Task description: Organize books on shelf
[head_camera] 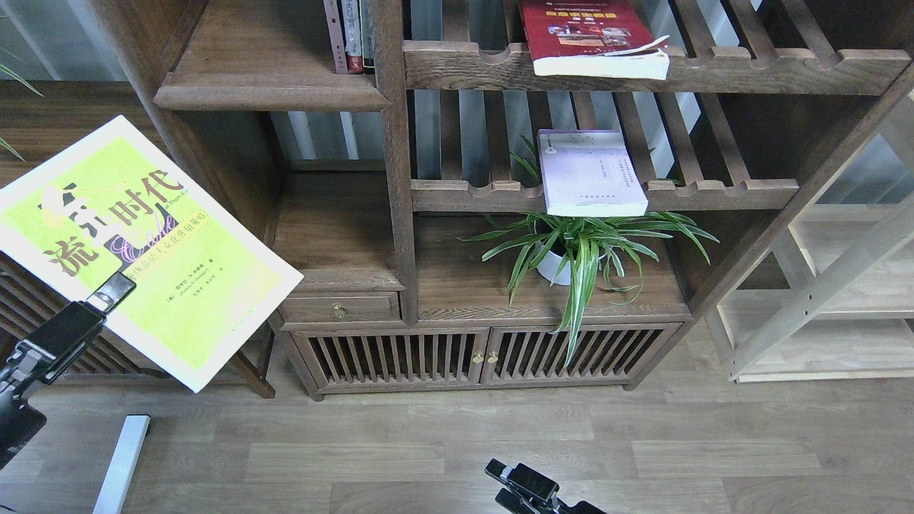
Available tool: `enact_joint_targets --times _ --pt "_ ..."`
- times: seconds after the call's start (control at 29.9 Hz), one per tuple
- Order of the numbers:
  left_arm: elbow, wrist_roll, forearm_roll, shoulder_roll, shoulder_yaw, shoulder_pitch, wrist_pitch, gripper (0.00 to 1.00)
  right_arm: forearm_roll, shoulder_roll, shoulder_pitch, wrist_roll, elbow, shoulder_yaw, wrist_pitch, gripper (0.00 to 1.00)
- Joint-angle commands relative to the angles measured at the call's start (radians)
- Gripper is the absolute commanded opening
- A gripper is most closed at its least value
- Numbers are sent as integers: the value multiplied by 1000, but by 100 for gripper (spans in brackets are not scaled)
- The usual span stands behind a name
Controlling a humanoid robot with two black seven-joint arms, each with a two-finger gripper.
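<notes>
At far left the left end effector (114, 290) clamps the lower edge of the yellow-green book (143, 243), held tilted in the air, well left of the solid dark shelf (264, 89). The lavender-white book (589, 171) lies on the middle slatted rack, the red book (589, 36) on the upper. The right end effector (525, 485) sits at bottom; I cannot tell its opening

glossy yellow-green paper book cover (143, 250), matt dark wooden shelf (268, 89), smooth wood-grain floor (428, 442)
</notes>
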Motion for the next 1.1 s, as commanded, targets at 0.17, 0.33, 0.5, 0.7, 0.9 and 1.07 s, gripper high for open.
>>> enact_joint_targets --times 0.17,0.33,0.5,0.7,0.9,1.07 --pt "-5 0 83 -45 -51 -3 0 0 0 0 -1 -2 0 -14 0 81" --pt "-21 0 129 -44 -76 -4 0 0 0 0 -1 -3 0 -14 0 81" --pt "-24 0 129 -50 -103 -30 0 0 0 0 -1 -3 0 -14 0 81" --pt "-24 0 134 -214 -148 -74 0 0 0 0 0 -3 -2 -14 0 81" --pt "-24 0 243 -314 -143 -157 0 0 0 0 8 -3 -2 -16 0 81" --pt "-25 0 327 -315 -113 -219 0 0 1 0 8 -3 -2 -11 0 81"
